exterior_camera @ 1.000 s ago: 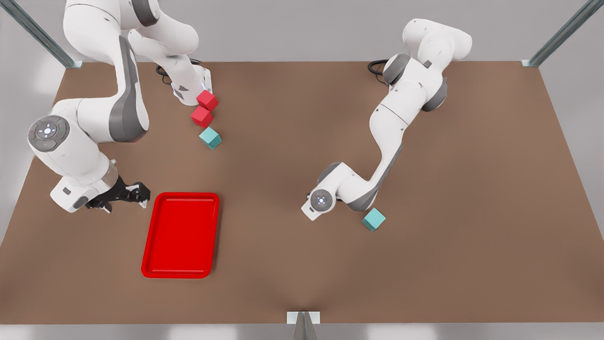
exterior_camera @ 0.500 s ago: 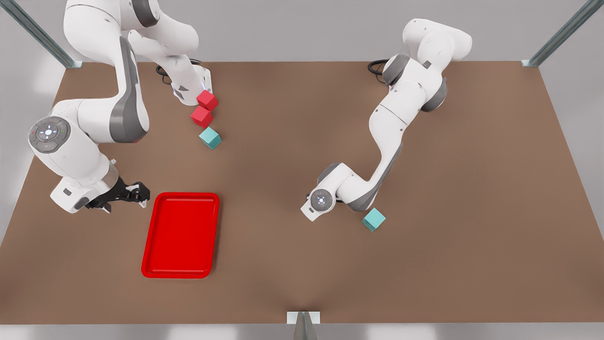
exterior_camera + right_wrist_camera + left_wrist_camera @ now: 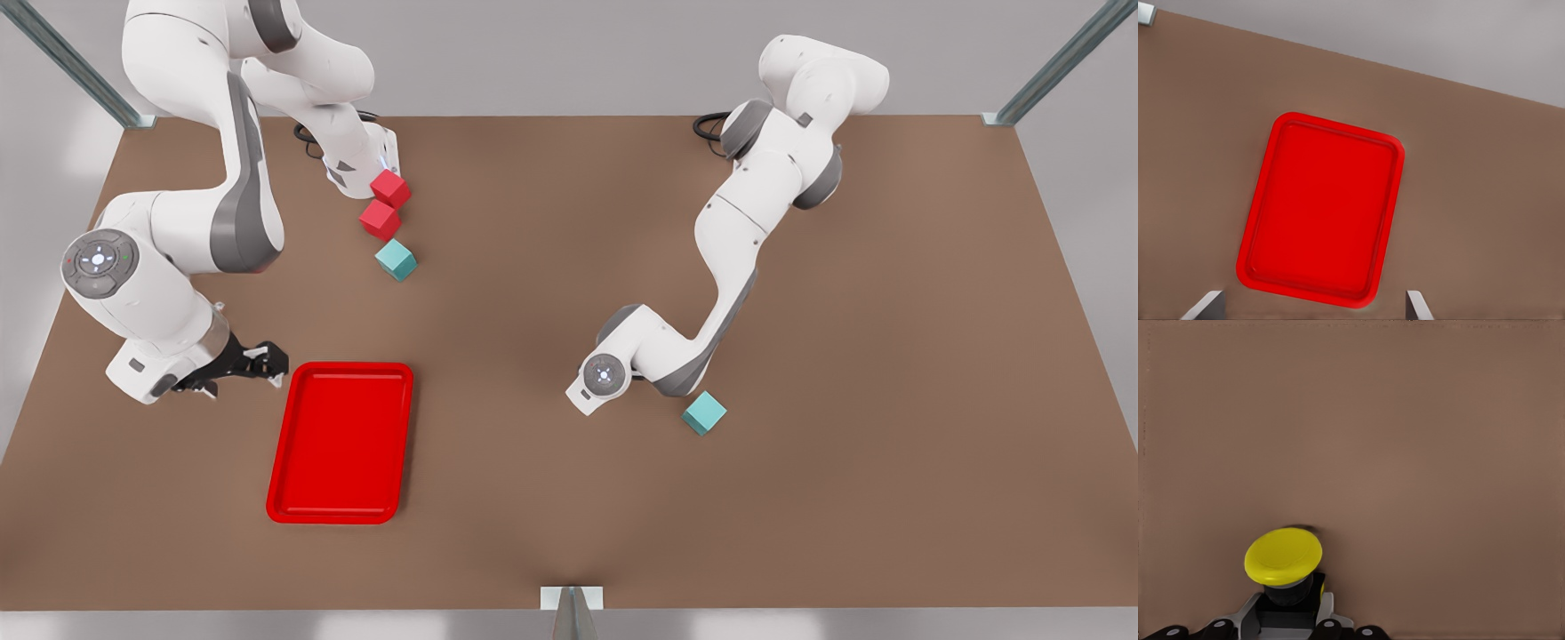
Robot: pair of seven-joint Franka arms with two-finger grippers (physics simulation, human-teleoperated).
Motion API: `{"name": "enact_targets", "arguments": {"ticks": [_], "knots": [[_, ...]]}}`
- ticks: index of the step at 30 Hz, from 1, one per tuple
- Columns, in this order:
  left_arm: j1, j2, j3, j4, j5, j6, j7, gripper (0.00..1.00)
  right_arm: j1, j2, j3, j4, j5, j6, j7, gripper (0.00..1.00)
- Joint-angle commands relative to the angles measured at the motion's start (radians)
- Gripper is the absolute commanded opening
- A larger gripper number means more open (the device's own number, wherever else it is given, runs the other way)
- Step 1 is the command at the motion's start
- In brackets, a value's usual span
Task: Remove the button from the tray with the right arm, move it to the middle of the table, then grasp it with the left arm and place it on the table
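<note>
The button [image 3: 1283,555], a yellow cap on a dark body, sits between the fingers [image 3: 1247,621] of my left gripper [image 3: 1288,617], which is shut on it just above the brown table [image 3: 533,293]. In the front view this gripper is hidden under the left arm's wrist [image 3: 605,377], near the table's middle. The red tray [image 3: 342,440] lies empty toward the front view's left. My right gripper [image 3: 267,360] hangs open beside the tray's far left corner. The right wrist view looks down on the tray [image 3: 1321,207] between two spread fingertips [image 3: 1205,307].
Two red cubes [image 3: 390,188] [image 3: 380,220] and a teal cube [image 3: 396,260] lie in a row by the right arm's base. Another teal cube [image 3: 704,412] sits just beside the left arm's wrist. A metal bracket [image 3: 572,597] marks the front edge.
The right arm's wrist and gripper have drifted slightly toward the front view's right. The left arm has barely moved.
</note>
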Motion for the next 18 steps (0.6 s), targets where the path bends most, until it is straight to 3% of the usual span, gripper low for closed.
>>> {"name": "enact_targets", "arguments": {"ticks": [1, 9, 13, 18], "knots": [[0.001, -0.009, -0.003, 0.003, -0.004, -0.028, -0.032, 0.46, 0.0, -0.001, 0.001, 0.001, 0.0, -0.018, -0.013, 1.0], [0.009, -0.079, -0.006, 0.006, -0.007, -0.013, -0.144, 0.45, 0.0, 0.002, 0.001, 0.0, -0.005, -0.017, -0.016, 1.0], [0.029, -0.128, 0.002, 0.004, 0.008, 0.168, -0.169, 0.44, 0.0, 0.0, 0.001, 0.0, -0.005, -0.017, -0.016, 1.0], [0.023, -0.119, 0.059, -0.006, 0.194, 0.528, -0.279, 0.45, 0.0, 0.002, 0.001, -0.002, -0.008, -0.013, -0.016, 1.0]]}}
